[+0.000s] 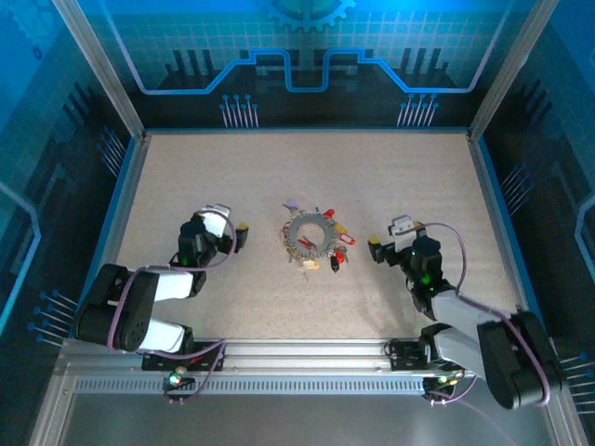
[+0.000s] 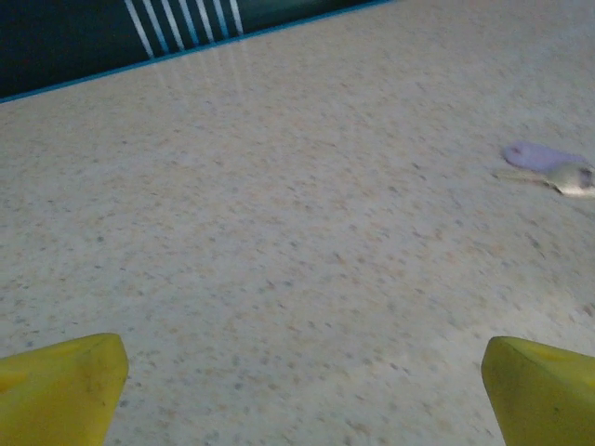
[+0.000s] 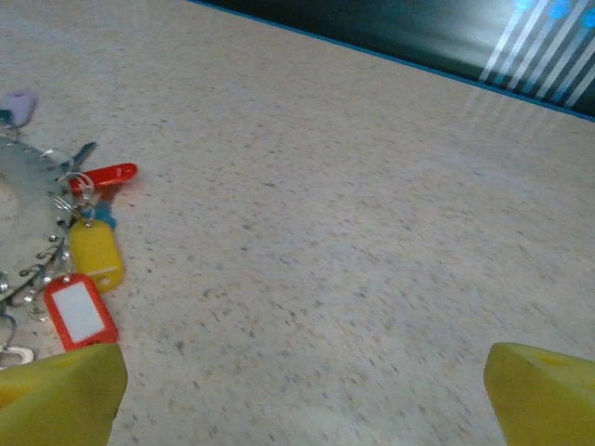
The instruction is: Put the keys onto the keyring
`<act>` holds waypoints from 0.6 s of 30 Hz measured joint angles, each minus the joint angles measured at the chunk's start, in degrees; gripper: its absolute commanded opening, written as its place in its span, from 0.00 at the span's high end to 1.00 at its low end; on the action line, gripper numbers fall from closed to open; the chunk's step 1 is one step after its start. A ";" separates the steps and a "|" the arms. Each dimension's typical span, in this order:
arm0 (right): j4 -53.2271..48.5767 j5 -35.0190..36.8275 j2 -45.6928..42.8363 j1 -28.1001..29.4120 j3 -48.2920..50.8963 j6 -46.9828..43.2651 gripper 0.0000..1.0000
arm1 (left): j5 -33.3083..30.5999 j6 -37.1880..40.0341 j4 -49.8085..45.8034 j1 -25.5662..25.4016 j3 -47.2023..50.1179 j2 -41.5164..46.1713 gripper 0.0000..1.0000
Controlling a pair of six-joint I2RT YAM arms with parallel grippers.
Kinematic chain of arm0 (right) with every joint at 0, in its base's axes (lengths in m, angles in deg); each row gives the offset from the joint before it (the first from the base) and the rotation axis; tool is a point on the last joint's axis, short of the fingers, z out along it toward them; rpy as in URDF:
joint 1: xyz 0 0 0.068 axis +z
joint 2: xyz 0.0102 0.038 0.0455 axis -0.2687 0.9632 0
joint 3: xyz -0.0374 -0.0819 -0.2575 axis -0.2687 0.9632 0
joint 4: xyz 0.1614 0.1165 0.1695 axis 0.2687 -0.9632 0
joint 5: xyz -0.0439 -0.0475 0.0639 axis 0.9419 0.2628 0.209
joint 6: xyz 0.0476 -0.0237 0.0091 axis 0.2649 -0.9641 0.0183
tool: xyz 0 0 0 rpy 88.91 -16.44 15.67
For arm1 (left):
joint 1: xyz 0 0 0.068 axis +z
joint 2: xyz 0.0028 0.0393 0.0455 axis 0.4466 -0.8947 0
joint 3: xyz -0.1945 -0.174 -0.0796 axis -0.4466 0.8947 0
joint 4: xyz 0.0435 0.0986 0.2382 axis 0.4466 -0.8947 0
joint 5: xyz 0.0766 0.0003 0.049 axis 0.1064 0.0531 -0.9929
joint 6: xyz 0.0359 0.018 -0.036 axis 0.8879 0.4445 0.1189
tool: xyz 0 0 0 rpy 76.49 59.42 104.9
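The keyring, a flat grey metal ring, lies mid-table with small keys fanning from its rim, their heads red and yellow. A pale purple key lies at its far left edge. My left gripper stands open to the left of the ring with bare table between its yellow fingertips. In its wrist view the purple key lies far right. My right gripper stands open to the right of the ring. Its wrist view has the keyring at the left edge with a red key and a yellow one.
The speckled beige table is bordered by a blue rim and dark walls. A metal rail at the near edge carries both arm bases. A red tag with a white label lies beside my right gripper's left fingertip.
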 measured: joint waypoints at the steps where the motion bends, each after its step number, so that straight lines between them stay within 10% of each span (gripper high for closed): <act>1: 0.48 -0.37 1.88 0.02 -1.25 -0.33 0.00 | 0.50 -1.36 2.27 1.36 0.04 -0.81 0.01; 18: 6.73 -1.77 20.35 -7.96 -13.33 2.64 0.00 | -2.08 -8.22 6.23 3.72 -4.57 -8.22 0.01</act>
